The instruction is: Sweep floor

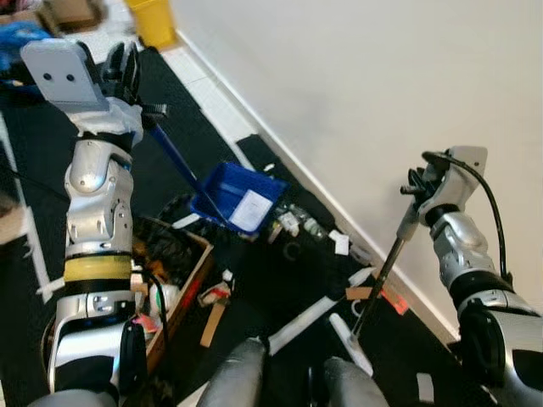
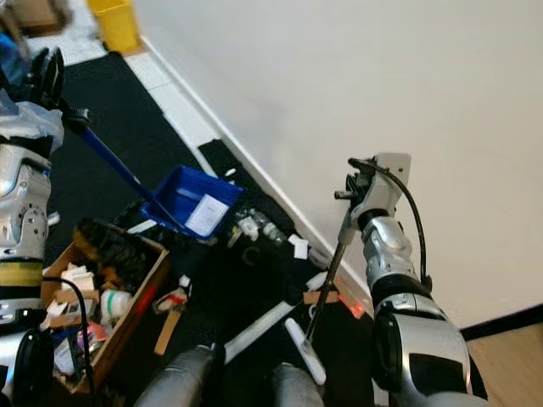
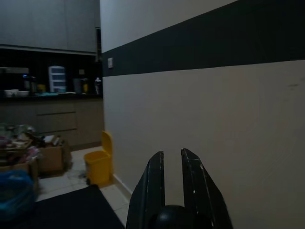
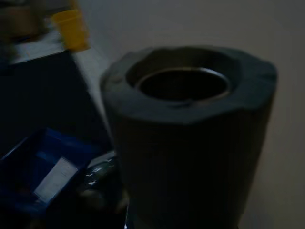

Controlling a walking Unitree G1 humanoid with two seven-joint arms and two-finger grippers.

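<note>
Nearest you, between the robot's knees, the broom head [image 1: 349,332] rests on the dark floor mat [image 1: 51,144], pale and narrow, with its thin dark broom handle [image 1: 382,275] rising to the right gripper [image 1: 416,188]; that gripper is wrapped around the handle's top, and the right wrist view looks down on the hollow grey handle end [image 4: 186,86]. Beside your left leg sits an open cardboard box [image 1: 182,284] of rubbish, and scraps of paper and card [image 1: 212,322] lie loose on the mat. Further out, the blue dustpan [image 1: 237,197] hangs just off the floor with a white slip of paper inside it, close to the skirting of the white wall [image 1: 382,85]; a small heap of litter [image 1: 297,225] lies just beside its near edge. The dustpan's long blue handle [image 1: 178,161] slants up to the left gripper [image 1: 127,76], whose fingers [image 3: 152,191] stand pressed nearly together around the knob at its end. Farthest off, a yellow bin [image 1: 153,21] stands by the wall. To do this well, I judge you should set the pan's lip flat on the floor and keep it steady; draw the broom in short, low strokes toward the pan; gather the wall-side heap first, then the scraps by the box.
</note>
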